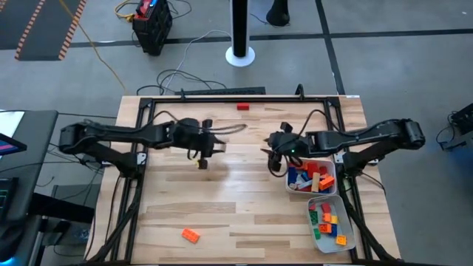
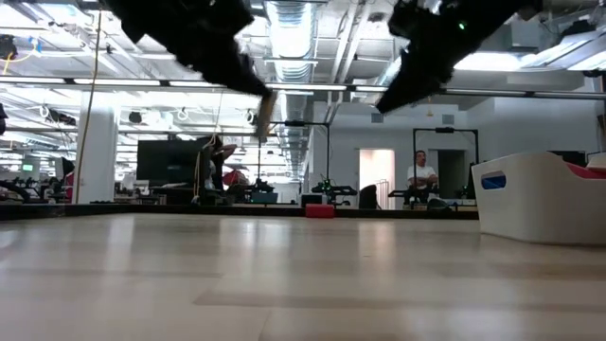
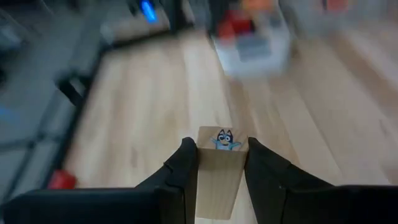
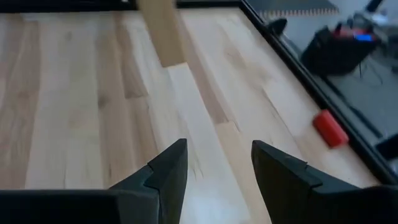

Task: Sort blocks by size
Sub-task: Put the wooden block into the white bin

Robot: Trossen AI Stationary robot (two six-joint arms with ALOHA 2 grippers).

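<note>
Tan and oblong, the block sat clamped in the left gripper, lifted clear of the worktop over its left-centre part. The fingers pressed on its two long side faces, and a small blue cartoon sticker faced the wrist camera on the block's upper end. Its long axis ran across the line of the fingers, pointing down below the fingertips; from the low view it hung steeply, tipped a little off upright.

Judging by its look, the piece was probably light, rigid and smooth-sided, so it should have taken a firm pinch without harm, though smooth faces could slip if the hold were loosened mid-air. Holding it across the narrow width, as here, seemed the sensible grip.

The right gripper hovered just beside the upper white tray, its jaws parted and holding nothing. That tray and the lower tray held mixed coloured bricks. An orange block lay alone near the front edge of the worktop, and a red block lay at the far edge, both well apart from the trays.
</note>
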